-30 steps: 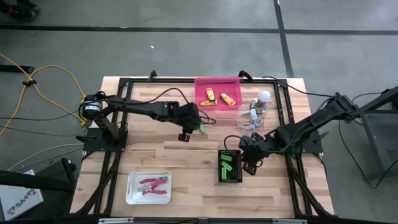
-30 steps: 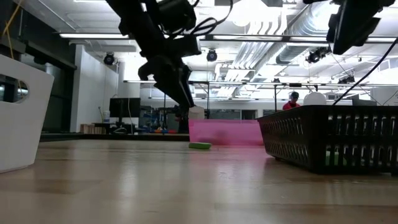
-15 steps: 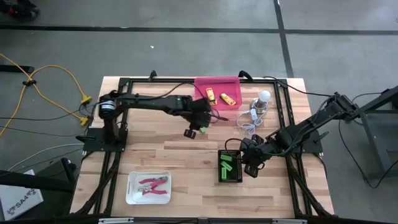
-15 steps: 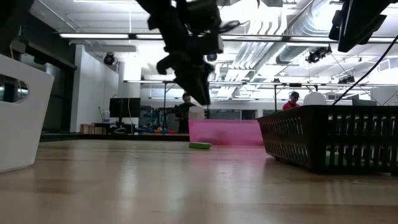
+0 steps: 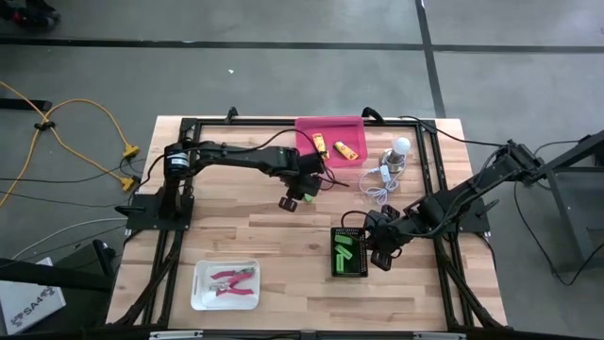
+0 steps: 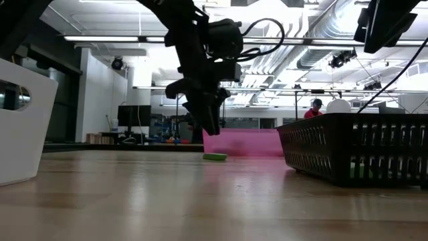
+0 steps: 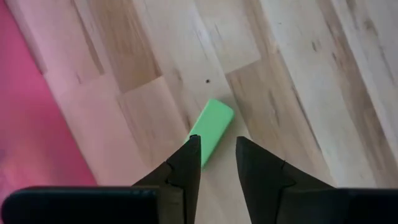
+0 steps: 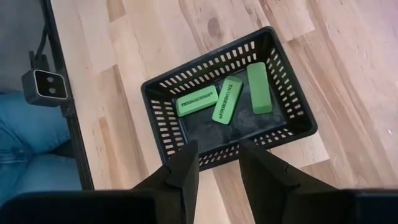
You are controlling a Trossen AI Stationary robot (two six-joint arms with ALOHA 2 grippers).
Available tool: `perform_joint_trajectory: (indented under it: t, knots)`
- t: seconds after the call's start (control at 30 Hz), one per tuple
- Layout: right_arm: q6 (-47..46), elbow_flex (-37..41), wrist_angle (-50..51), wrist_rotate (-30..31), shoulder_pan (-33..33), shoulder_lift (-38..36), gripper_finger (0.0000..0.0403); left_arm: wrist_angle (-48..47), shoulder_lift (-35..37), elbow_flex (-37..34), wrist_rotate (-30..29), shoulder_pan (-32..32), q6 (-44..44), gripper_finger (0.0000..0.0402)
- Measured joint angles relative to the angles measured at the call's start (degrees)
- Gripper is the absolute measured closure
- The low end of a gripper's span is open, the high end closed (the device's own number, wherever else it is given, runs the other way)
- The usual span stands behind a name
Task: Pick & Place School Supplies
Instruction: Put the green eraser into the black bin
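The left gripper (image 7: 214, 152) hangs above a green block (image 7: 210, 131) lying flat on the bare surface (image 5: 236, 231), just off the pink tray's (image 5: 310, 151) 7 o'clock corner; its jaws are parted with nothing between them. At the black basket's (image 8: 163, 127) 3 o'clock edge the right gripper (image 8: 216, 158) waits, jaws parted and empty, with three green blocks (image 8: 227, 99) inside the basket. Open wood lies between tray and basket.

White bulb (image 5: 402, 144) beside coiled cable (image 5: 377, 185)
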State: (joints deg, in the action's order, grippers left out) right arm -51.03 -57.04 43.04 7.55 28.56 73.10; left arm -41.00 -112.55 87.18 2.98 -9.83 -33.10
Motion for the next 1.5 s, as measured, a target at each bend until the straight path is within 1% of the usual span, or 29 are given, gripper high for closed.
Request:
perform_joint_trajectory:
  t: [0.07,0.13,0.23,0.37,0.5,0.67,0.87,1.1,1.33,1.5]
  knots:
    - [-0.1,0.0,0.0,0.0,0.0,0.0,0.0300,-0.2,0.0,0.0,-1.0,0.0,-0.4,0.0307]
    - [-0.1,0.0,0.0,0.0,0.0,0.0,0.0299,-0.3,0.0,0.0,-2.3,0.0,-3.4,0.0307]
    - [-0.1,0.0,0.0,0.0,0.0,0.0,0.0300,-0.2,0.0,0.0,-2.7,-0.1,-8.4,0.0307]
    - [-0.1,0.0,0.0,0.0,0.0,0.0,0.0300,0.9,-0.1,0.0,-2.7,-0.1,-11.3,0.0307]
    - [-0.1,0.0,0.0,0.0,0.0,0.0,0.0299,1.7,-1.4,-0.1,-2.7,-0.1,-12.0,0.0306]
    - [-0.1,0.0,-0.2,0.0,0.0,0.0,0.0299,3.5,-3.2,-0.1,-2.9,0.0,-12.2,0.0292]
    - [-0.1,0.0,-0.3,0.0,0.0,0.0,0.0299,3.8,-3.3,-0.1,-2.7,0.2,-13.0,0.0278]
    - [-0.1,0.0,-0.3,0.0,0.0,0.0,0.0300,2.9,-3.7,-0.1,-2.7,0.3,-13.7,0.0276]
    - [-0.1,0.0,-0.3,0.0,0.0,0.0,0.0300,2.0,-4.4,-0.1,-5.1,1.1,-15.7,0.0276]
    - [-0.1,0.0,-0.3,0.0,0.0,0.0,0.0300,1.9,-4.7,-0.1,-5.1,2.0,-16.6,0.0276]
